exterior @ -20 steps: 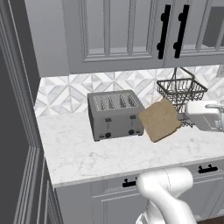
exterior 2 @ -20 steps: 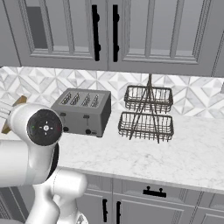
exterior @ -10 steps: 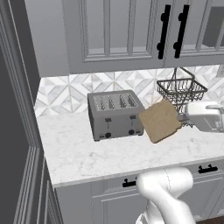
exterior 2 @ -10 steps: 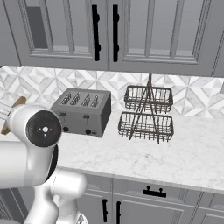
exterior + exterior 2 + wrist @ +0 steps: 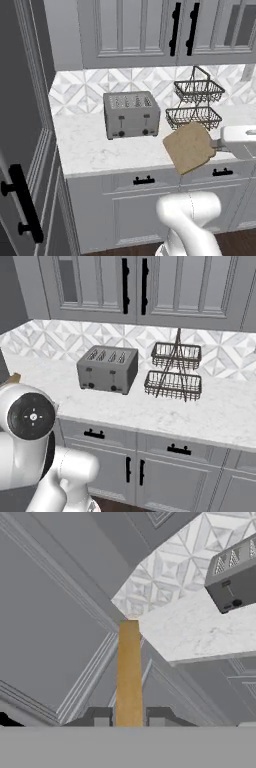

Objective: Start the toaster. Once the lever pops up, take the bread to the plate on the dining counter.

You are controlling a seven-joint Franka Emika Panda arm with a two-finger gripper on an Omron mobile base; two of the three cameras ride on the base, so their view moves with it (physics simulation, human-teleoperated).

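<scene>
The bread, a tan slice, hangs in the air in front of the worktop edge, right of the toaster. My gripper is shut on the slice's right edge. In the hand view the bread runs edge-on up from between the fingertips of the gripper. The grey toaster sits at the upper right there. From the right base camera the toaster stands on the marble, and a corner of the bread peeks out behind my arm. The plate and the dining counter are out of view.
A two-tier black wire basket stands right of the toaster. Grey upper cabinets hang above, with drawers and doors below the worktop. A tall dark panel with a black handle borders the left.
The whole picture has shifted: the base has backed away from the worktop, so the lower cabinet fronts now show. The bread stays in the gripper's hold.
</scene>
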